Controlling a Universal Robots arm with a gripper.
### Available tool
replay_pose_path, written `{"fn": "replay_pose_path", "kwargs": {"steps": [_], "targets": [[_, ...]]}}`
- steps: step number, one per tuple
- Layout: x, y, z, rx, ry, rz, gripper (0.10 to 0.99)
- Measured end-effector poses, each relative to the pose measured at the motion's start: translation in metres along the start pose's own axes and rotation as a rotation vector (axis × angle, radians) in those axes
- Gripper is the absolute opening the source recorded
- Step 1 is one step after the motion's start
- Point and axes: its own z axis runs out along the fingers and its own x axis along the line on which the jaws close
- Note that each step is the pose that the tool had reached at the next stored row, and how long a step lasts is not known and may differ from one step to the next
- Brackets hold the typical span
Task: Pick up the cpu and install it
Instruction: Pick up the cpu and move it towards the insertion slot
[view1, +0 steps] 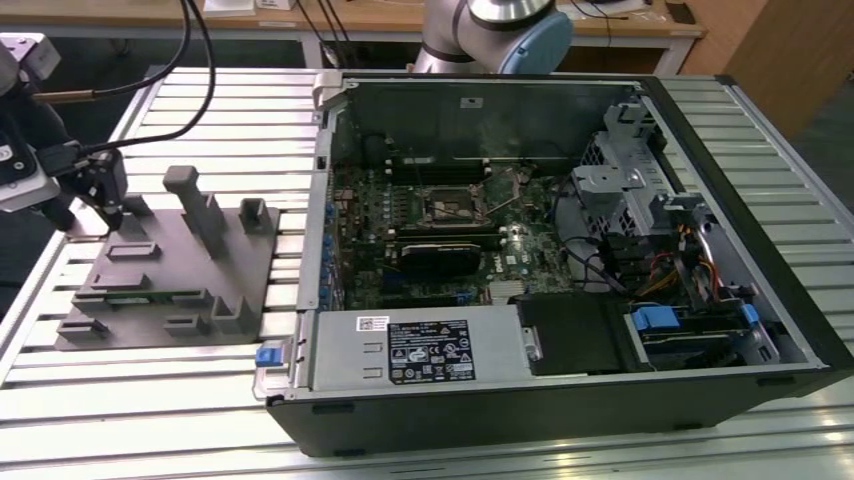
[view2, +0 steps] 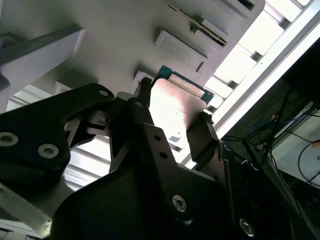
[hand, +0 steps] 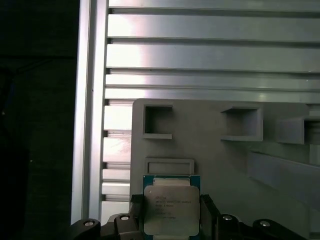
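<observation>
Cpu (hand: 169, 202) pinched at two opposite edges by gripper (hand: 172, 217), bottom centre of first wrist view, over grey tray (hand: 225, 165) near its left edge. Slatted table (hand: 200, 55) open above and left. Small print on lid, left unread. Open case (view1: 561, 250) well apart, right half of exterior view.

The cpu (hand: 171, 207) (view2: 172, 100) is a small flat square chip with a silver-grey metal top carrying fine print and a green border. In both wrist views it sits between the two black fingers (hand: 209, 215) of the pincer (hand: 172, 215), which press on opposite edges. It is level with the grey tray (hand: 210, 165), near the tray's edge, top face outward. Contact with the tray cannot be determined.
</observation>
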Motion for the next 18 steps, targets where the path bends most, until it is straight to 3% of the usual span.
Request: {"fn": "replay_pose_path", "kwargs": {"steps": [18], "targets": [[0.0001,0.0007,-0.0180,-0.001,0.0001,0.000,0.537]]}}
